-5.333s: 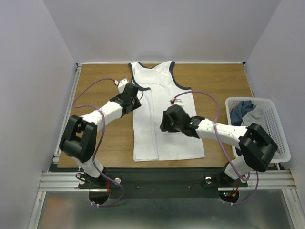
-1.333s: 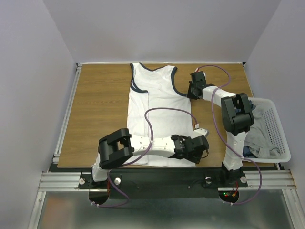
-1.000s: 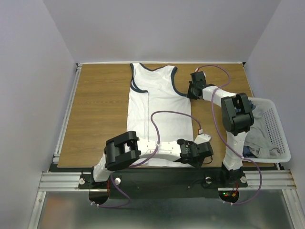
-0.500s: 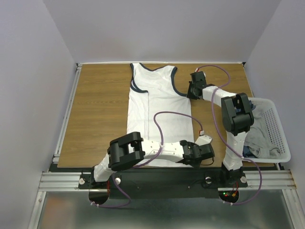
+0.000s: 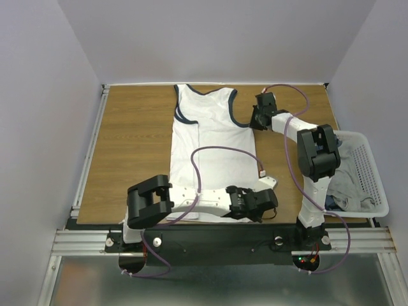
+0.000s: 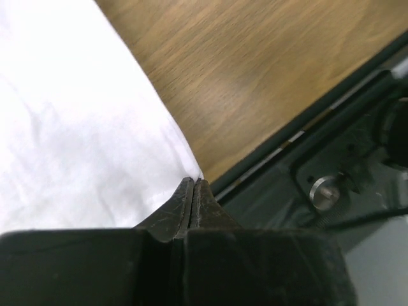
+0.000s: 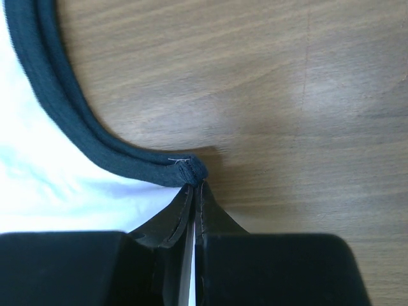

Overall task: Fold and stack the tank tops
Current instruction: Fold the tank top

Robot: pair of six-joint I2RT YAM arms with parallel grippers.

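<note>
Now the left pincer (image 6: 193, 184), pressed shut on the near right hem corner of the white tank top (image 5: 215, 137), sits slightly further left than half a second ago, its elbow (image 5: 150, 203) drawn left too, while the right pincer (image 7: 193, 187) stays clamped on the navy-edged foot of the right armhole. The top lies flat, neck toward the far edge, its left side folded in as a long strip. Beneath is a wood-grain bench (image 5: 134, 140) between pale lilac walls (image 5: 210, 38), with a white mesh basket (image 5: 371, 159) of grey cloth (image 5: 347, 183) at its right.
</note>
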